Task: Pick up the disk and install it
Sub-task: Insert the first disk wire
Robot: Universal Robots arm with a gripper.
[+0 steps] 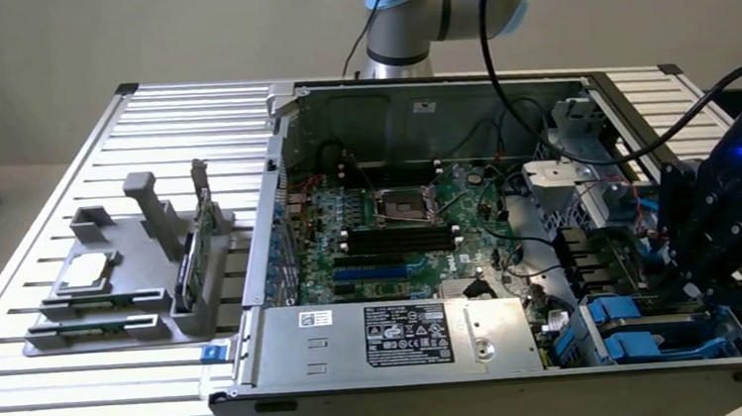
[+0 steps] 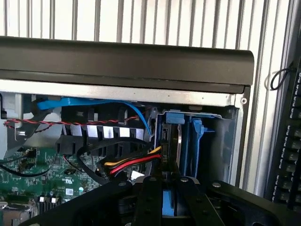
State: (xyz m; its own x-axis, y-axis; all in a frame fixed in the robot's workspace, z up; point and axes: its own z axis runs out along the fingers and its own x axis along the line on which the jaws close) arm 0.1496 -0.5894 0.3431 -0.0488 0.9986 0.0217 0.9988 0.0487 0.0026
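The claw [image 2: 169, 184] is clenched, it seems, on the blue handle end of the disk [image 2: 171, 208], though the fingers hide most of the contact, so how firm the hold is remains uncertain; the disk sits between them at the mouth of the drive bay [image 2: 221, 141], in a corner of the computer case [image 2: 127, 61], just inside its dark outer wall.

The main risk is snagging; a bundle of red, yellow and black wires [image 2: 134, 165] lies just beside the disk on the circuit-board side of the case, and a blue cable [image 2: 138, 113] loops across near that wall, so a slight drift that way could catch or drag them. On the side of the case away from the board, a second blue carrier [image 2: 196, 139] stands upright in the bay, close by; a tilted approach could jam rail against rail. A narrow hold on plastic could also let the disk twist.

The disk appears to stand on its thin edge, flat faces parallel to that carrier; its long axis runs from the claw straight into the case, handle end toward the claw.
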